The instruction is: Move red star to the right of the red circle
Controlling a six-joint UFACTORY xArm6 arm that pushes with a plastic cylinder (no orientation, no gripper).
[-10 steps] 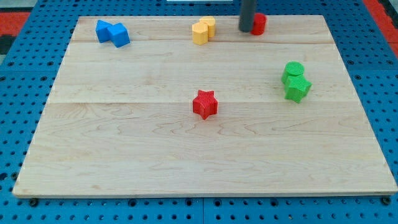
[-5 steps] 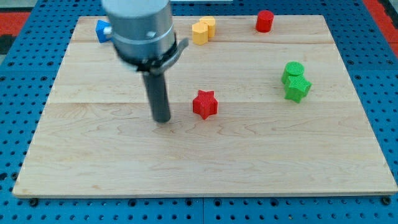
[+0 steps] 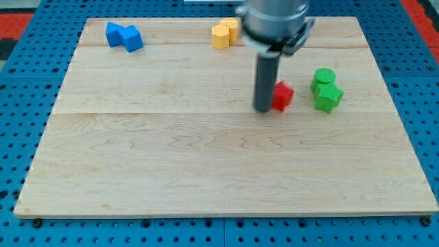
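My tip [image 3: 263, 109] sits touching the red star [image 3: 281, 95] on its left, toward the board's right edge, w/ green blocks [image 3: 326, 89] just beyond. No jaws here. Red circle is hidden.

On the surface [image 3: 137, 171] you have:
- blue blocks [image 3: 124, 36]: two, touching
- yellow blocks [image 3: 224, 32]: two, touching
- green blocks [image 3: 325, 89]: two, touching
- red star [image 3: 280, 96]: one

Seven blocks you can count in all; one rod, my tip [image 3: 263, 108].
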